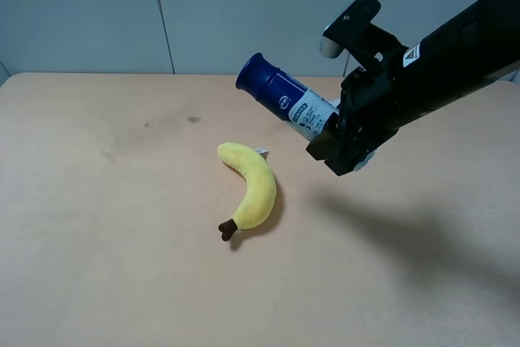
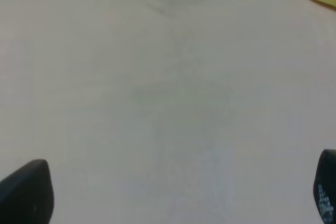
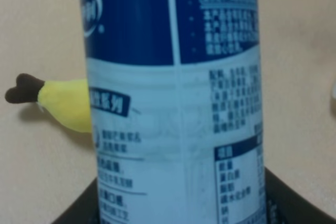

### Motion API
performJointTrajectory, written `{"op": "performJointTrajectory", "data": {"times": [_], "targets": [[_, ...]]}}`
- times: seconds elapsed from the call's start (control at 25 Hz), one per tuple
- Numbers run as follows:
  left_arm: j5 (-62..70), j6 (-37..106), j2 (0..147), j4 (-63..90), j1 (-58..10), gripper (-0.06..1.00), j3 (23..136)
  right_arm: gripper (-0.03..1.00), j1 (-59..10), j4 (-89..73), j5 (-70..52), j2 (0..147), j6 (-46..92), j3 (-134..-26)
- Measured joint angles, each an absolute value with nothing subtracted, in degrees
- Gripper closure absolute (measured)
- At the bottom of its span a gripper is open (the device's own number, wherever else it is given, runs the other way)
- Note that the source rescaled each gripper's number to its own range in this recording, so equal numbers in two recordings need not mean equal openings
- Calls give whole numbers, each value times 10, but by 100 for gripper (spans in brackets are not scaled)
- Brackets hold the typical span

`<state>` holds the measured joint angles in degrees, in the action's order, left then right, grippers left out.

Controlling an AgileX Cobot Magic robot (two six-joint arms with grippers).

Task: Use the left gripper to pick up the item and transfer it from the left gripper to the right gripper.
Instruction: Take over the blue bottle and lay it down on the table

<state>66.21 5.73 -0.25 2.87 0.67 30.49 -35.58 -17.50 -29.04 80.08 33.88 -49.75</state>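
Only the left wrist view shows the left gripper (image 2: pixel 176 192), jaws released; the right gripper (image 1: pixel 335 137) grasps the tilted, blue-topped white cylindrical can (image 1: pixel 276 93).

The banana (image 1: pixel 252 188) lies mid-table (image 1: pixel 97 241). Just beyond it and to the right, the can (image 1: pixel 280 97) sits in the right gripper (image 1: pixel 331 126) (clear of the table), its cap end pointing left.

1. The can (image 1: pixel 284 101), dark blue on top and white with print below, is held tilted in the air just beyond the plush banana (image 1: pixel 250 183).
2. The right pincer (image 1: pixel 331 129) clamps the can's white end.
3. The left pincer (image 2: pixel 173 198) is spread wide and empty well away from the banana.
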Motion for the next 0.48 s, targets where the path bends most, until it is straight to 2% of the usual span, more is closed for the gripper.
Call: {"op": "performJointTrajectory", "data": {"times": [0.48], "targets": [[614,60,-3,66,7,-3,284,89,-356,-175,-290,801,337,-498]]}}
